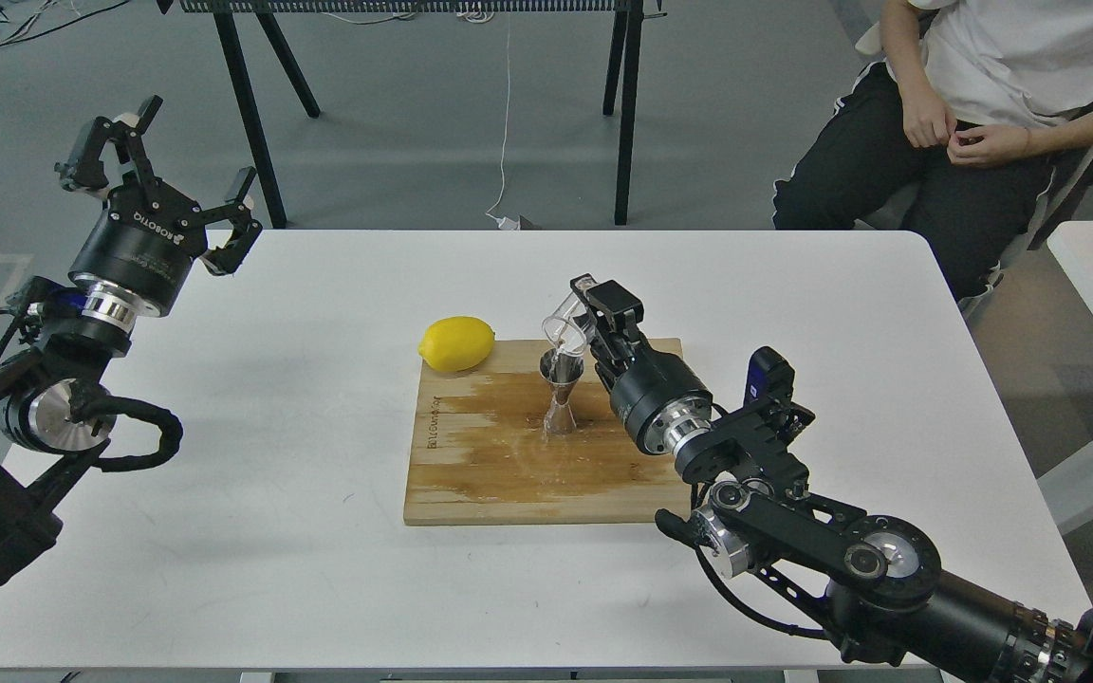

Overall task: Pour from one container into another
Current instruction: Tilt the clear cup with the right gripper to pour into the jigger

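Note:
The clear glass cup (565, 325) is tipped mouth-down toward the left, held in my right gripper (587, 313), which is shut on it. Its lip hangs just above the open top of the steel jigger (562, 391). The jigger stands upright on the wooden board (490, 474). A thin stream of liquid runs from the cup into the jigger, and a wet patch glistens on the board around the jigger's foot. My left gripper (162, 156) is open and empty, raised above the table's far left corner.
A yellow lemon (456, 343) rests at the board's back left corner. The white table (300, 550) carries the board. A seated person (964, 114) is beyond the far right corner, and black table legs (248, 114) stand behind.

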Robot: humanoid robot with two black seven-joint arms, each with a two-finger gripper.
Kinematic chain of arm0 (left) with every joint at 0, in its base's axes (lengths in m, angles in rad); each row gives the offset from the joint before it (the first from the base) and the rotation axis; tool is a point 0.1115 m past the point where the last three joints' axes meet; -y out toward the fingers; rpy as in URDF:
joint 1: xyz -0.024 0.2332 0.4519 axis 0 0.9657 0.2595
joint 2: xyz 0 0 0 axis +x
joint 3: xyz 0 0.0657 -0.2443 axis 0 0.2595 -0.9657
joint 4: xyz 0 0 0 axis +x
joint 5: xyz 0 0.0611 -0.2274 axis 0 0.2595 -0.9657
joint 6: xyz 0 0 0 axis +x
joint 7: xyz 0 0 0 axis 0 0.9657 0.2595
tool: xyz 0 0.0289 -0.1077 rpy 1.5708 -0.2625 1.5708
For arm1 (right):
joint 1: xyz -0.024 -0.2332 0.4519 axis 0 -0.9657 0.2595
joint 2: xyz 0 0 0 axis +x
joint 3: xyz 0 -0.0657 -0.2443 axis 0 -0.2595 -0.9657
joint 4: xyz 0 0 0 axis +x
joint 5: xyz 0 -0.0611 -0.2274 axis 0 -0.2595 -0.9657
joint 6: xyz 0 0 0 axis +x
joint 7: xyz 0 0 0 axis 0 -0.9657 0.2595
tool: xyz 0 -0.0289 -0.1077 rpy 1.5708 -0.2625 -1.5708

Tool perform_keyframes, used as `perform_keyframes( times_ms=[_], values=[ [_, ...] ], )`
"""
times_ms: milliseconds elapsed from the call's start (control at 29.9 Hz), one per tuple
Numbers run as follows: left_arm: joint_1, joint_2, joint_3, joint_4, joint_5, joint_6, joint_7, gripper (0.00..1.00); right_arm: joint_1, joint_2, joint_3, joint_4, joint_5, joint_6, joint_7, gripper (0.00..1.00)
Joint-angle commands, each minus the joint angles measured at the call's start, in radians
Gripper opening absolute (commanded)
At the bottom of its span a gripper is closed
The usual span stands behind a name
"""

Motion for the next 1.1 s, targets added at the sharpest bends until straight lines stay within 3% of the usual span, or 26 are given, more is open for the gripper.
perform_keyframes(
  times_ms=[0, 1070],
  values=[
    [0.0, 0.0, 0.0, 0.0, 0.0, 0.002, 0.0, 1.0, -0.001, 0.0, -0.002, -0.01, -0.025, 0.0, 0.0, 0.31],
    [0.002, -0.005, -0.002, 0.011, 0.0, 0.0, 0.0, 1.0, 0.074, 0.023, -0.105, -0.136, -0.198, 0.0, 0.023, 0.31]
  ],
)
